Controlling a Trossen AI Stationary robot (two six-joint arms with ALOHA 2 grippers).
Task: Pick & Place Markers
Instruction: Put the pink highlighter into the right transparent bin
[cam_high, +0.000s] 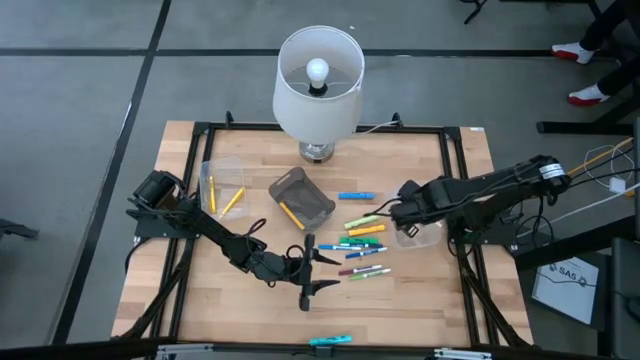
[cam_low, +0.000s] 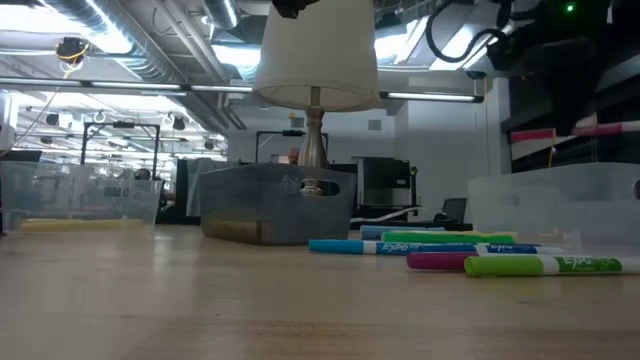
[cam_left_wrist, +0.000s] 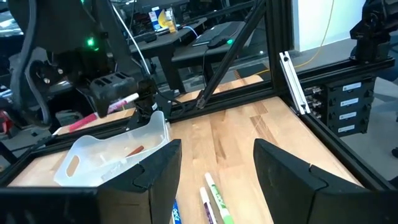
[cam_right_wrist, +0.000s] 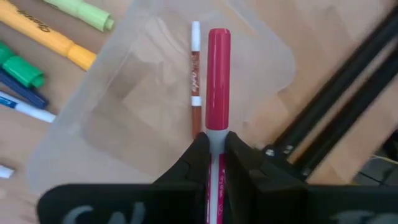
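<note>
Several markers (cam_high: 365, 245) lie on the wooden table's middle, also seen in the low view (cam_low: 460, 250). My right gripper (cam_high: 400, 215) is shut on a pink-capped marker (cam_right_wrist: 219, 74) above a clear bin (cam_right_wrist: 124, 124) at the table's right. One thin brown marker (cam_right_wrist: 195, 81) lies on that bin's floor. My left gripper (cam_high: 310, 275) stands open and level just near of the markers (cam_left_wrist: 211, 199), nothing between its fingers (cam_left_wrist: 155, 174). My right gripper pinches the pink-capped marker between its two fingers on the white barrel just behind the cap (cam_right_wrist: 215, 138). The fingers come from above, pointing steeply down. The marker is lifted clear over the clear bin, and its capped end sticks out past the fingertips.
A grey bin (cam_high: 300, 195) with a yellow marker sits at the centre, and a clear bin (cam_high: 222, 190) with yellow markers at the left. A white-shaded lamp (cam_high: 318, 85) stands at the far edge. One marker lies at the near edge. Black frame rails (cam_high: 470, 200) border the table.
</note>
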